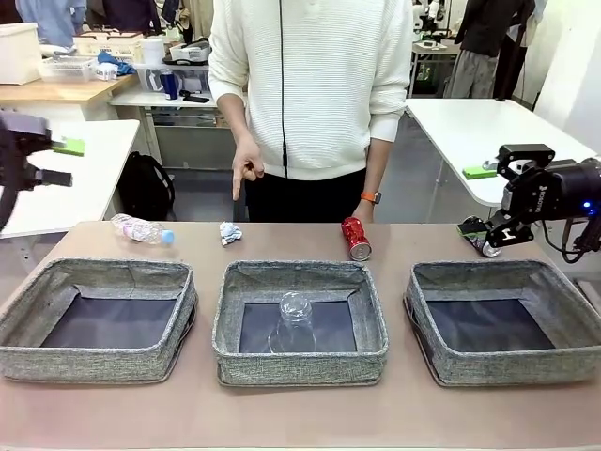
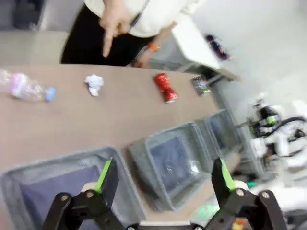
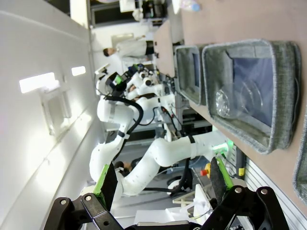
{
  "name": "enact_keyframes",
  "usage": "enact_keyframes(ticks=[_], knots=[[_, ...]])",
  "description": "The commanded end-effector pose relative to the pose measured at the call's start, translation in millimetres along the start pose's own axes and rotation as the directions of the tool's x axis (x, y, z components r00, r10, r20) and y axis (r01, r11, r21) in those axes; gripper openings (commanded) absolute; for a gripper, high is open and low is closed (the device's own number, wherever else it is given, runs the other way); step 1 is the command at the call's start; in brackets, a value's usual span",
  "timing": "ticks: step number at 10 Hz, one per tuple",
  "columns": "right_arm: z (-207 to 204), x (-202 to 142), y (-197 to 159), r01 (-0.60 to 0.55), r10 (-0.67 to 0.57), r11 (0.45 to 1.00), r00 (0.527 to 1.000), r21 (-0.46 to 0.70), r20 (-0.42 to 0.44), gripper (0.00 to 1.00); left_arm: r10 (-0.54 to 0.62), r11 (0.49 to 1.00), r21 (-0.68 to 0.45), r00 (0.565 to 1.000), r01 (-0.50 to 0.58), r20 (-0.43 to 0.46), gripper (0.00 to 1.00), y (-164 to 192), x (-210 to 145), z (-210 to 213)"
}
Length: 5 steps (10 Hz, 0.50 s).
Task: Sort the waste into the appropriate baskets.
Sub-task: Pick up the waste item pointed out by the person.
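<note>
Plastic cup (image 1: pixel 294 324), inside middle basket (image 1: pixel 300 365)

We see three baskets of mottled grey woven fabric, each with a dark, near-black bottom: the left basket (image 1: pixel 89 365), the middle basket (image 1: pixel 299 366) and the right basket (image 1: pixel 512 366). The cup (image 1: pixel 294 324) is clear and colourless. On the pinkish-brown tabletop (image 1: pixel 300 418), the bottle (image 1: pixel 141 229) is clear with a pink label and a light blue cap. The paper ball (image 1: pixel 229 232) is white, the red can (image 1: pixel 356 239) bright red, and the other can (image 2: pixel 201 86) black. The person's sweater (image 1: pixel 310 85) is cream with fine ribbing, and the wristband (image 1: pixel 371 197) is orange. The left gripper (image 2: pixel 163 175) is black, and its fingers (image 2: pixel 103 175) are faced in bright green.
</note>
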State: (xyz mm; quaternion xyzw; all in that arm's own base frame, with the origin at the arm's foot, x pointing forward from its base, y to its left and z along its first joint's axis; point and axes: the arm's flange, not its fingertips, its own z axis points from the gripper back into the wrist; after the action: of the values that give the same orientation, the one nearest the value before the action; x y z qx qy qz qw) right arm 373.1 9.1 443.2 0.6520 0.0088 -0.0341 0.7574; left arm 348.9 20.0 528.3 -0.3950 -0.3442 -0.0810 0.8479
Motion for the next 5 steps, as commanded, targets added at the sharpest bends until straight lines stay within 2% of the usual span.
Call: enact_keyframes(ticks=[1, 3, 4, 5], knots=[[0, 3, 4, -0.007, 0.007, 1.0, 1.0, 0.008, -0.008, 1.0, -0.146, 0.946, 0.279, 0.985, 0.166, -0.093, 1.0, -27, -8, -55], [0, 3, 4, -0.007, 0.007, 1.0, 1.0, 0.008, -0.008, 1.0, -0.232, 0.864, 0.429, 0.964, 0.265, -0.129, 1.0, -48, -16, -92], [0, 3, 4, -0.007, 0.007, 1.0, 1.0, 0.008, -0.008, 1.0, -0.231, 0.884, 0.379, 0.961, 0.274, -0.155, 1.0, -58, -23, -104], [0, 3, 4, -0.007, 0.007, 1.0, 1.0, 0.008, -0.008, 1.0, -0.271, 0.903, 0.322, 0.958, 0.286, -0.093, 1.0, -56, -4, -76]])
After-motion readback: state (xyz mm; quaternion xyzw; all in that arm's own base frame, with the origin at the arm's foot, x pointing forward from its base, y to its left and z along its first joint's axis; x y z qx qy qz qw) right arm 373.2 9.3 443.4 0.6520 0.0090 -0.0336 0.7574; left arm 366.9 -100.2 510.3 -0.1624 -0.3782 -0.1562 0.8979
